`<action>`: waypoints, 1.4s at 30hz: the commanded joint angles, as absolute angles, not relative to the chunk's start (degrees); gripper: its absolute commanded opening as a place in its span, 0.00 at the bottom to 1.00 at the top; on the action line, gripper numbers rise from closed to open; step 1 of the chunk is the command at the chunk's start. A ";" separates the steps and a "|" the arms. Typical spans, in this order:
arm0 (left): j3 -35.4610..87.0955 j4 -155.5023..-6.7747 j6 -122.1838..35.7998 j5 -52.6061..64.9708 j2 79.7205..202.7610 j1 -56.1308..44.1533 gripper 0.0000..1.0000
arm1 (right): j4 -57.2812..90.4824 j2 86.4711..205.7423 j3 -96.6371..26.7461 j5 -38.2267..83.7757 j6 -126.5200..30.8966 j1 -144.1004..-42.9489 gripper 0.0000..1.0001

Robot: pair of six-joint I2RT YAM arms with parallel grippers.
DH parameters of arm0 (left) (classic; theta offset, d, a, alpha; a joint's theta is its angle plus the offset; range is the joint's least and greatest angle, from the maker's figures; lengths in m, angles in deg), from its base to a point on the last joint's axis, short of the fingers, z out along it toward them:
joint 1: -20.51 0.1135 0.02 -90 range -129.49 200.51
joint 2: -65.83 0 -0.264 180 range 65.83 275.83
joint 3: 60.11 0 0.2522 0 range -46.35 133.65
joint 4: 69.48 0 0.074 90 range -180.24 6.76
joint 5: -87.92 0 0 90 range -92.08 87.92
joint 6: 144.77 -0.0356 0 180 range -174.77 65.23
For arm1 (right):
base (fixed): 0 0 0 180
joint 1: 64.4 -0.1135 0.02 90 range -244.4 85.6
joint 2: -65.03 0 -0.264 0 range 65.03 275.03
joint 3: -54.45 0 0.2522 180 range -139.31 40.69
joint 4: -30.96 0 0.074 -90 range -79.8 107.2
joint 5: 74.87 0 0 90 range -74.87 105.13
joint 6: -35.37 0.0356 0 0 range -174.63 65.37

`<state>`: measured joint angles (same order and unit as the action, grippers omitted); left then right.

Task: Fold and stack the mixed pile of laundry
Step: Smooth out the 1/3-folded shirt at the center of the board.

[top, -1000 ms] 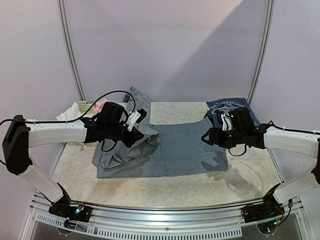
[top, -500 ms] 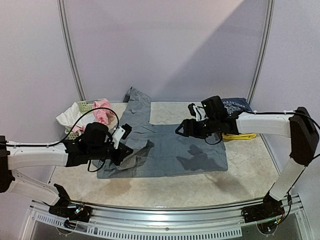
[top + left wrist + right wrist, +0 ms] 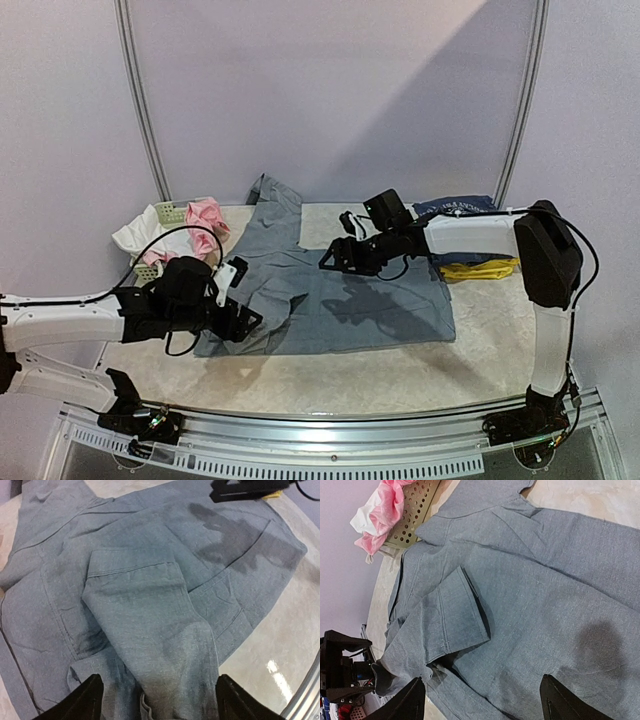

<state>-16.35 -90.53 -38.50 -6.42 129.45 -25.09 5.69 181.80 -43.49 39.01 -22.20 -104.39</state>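
Note:
A large grey long-sleeved shirt lies spread over the middle of the table, a sleeve folded back across its left part. My left gripper [image 3: 236, 312] hovers low at its near-left edge, open, its fingers [image 3: 87, 700] wide with cloth lying loose beneath. My right gripper [image 3: 333, 259] hangs above the far middle of the shirt [image 3: 535, 595], open and holding nothing. Pink [image 3: 205, 214] and white [image 3: 135, 237] pieces sit in and beside the basket. A navy printed tee [image 3: 455, 207] lies at the far right.
A pale-green lattice basket [image 3: 168, 212] stands at the far left, seen with the pink cloth [image 3: 387, 510] in the right wrist view. A yellow piece [image 3: 480, 270] lies under the right arm. Bare marbled table [image 3: 300, 375] runs along the near edge.
My left gripper opened and let go of the shirt fold, drawing back to the near left. The right arm swung left, out over the shirt.

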 commanded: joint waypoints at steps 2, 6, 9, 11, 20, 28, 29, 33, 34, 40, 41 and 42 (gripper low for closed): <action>-8.26 -95.97 -40.54 -11.29 133.56 -25.92 0.83 | 2.99 182.79 -43.85 39.14 -23.72 -104.67 0.80; 1.41 -99.83 -42.87 -10.65 144.41 -25.90 0.83 | 2.33 181.22 -41.99 36.59 -23.91 -104.65 0.81; 9.17 -102.73 -44.42 -10.07 153.66 -25.83 0.81 | 0.95 180.09 -40.77 33.46 -24.29 -104.57 0.82; 13.53 -104.32 -44.97 -10.13 158.54 -25.81 0.78 | 0.10 178.87 -39.64 31.34 -24.54 -104.42 0.82; 20.59 -107.15 -46.50 -10.96 169.91 -25.72 0.65 | 2.07 170.28 -30.16 28.06 -24.04 -100.93 0.84; 22.66 -108.00 -46.86 -11.72 173.99 -25.71 0.49 | 1.20 168.70 -28.82 27.72 -24.74 -100.33 0.84; 22.60 -107.99 -46.86 -12.32 174.19 -25.64 0.44 | 1.20 168.52 -28.65 27.68 -24.81 -100.29 0.84; 21.51 -107.08 -46.97 -14.17 174.29 -25.55 0.00 | 1.48 167.89 -27.72 27.36 -24.84 -100.10 0.84; 21.09 -106.55 -46.95 -14.38 174.10 -25.54 0.00 | 1.53 167.71 -27.61 27.35 -24.83 -100.03 0.84; 17.01 -101.83 -47.62 -13.71 169.56 -25.54 0.00 | 1.95 166.65 -26.99 26.86 -24.67 -99.94 0.84; 16.18 -100.87 -47.87 -13.74 168.04 -25.55 0.00 | 2.41 166.07 -26.77 26.75 -24.62 -99.95 0.85; 15.42 -99.52 -48.31 -13.50 166.84 -25.59 0.00 | 2.60 165.72 -26.47 26.74 -24.57 -99.97 0.85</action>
